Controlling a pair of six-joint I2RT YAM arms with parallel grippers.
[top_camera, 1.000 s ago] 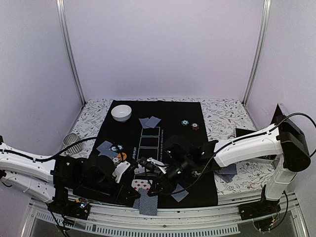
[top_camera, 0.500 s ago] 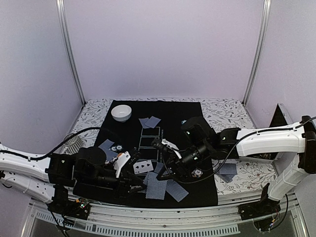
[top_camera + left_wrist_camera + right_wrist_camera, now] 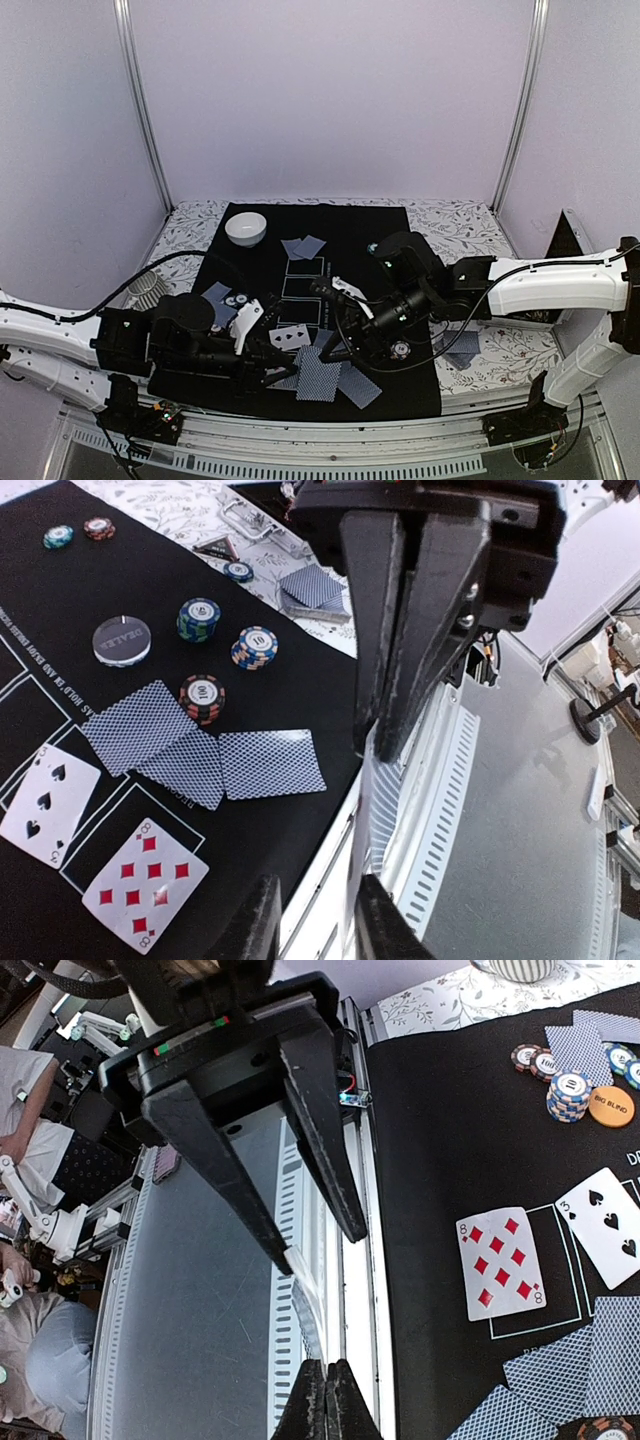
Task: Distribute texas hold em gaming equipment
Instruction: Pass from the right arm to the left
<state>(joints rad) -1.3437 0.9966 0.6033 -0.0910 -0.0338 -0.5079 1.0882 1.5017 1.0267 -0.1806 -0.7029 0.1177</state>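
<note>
Fingers of the right gripper (image 3: 325, 1385) are clenched together on one end of a card (image 3: 374, 810), which stands edge-on in the air by the near edge of the mat (image 3: 350, 225). The left gripper (image 3: 322, 905) faces it tip to tip with its fingers parted. The card's free end reaches into that gap, close against one finger; whether that finger presses it I cannot tell.

On the mat, just inside the near edge, an eight of diamonds (image 3: 145, 885) and a three of spades (image 3: 48, 798) lie face up, with three overlapping face-down cards (image 3: 200, 755) beside them. Farther in sit three chip stacks (image 3: 202, 697) and the dealer disc (image 3: 121, 640). An orange disc (image 3: 612, 1107) lies toward the mat's left side. A deck (image 3: 312, 585) rests off the mat's right side.
</note>
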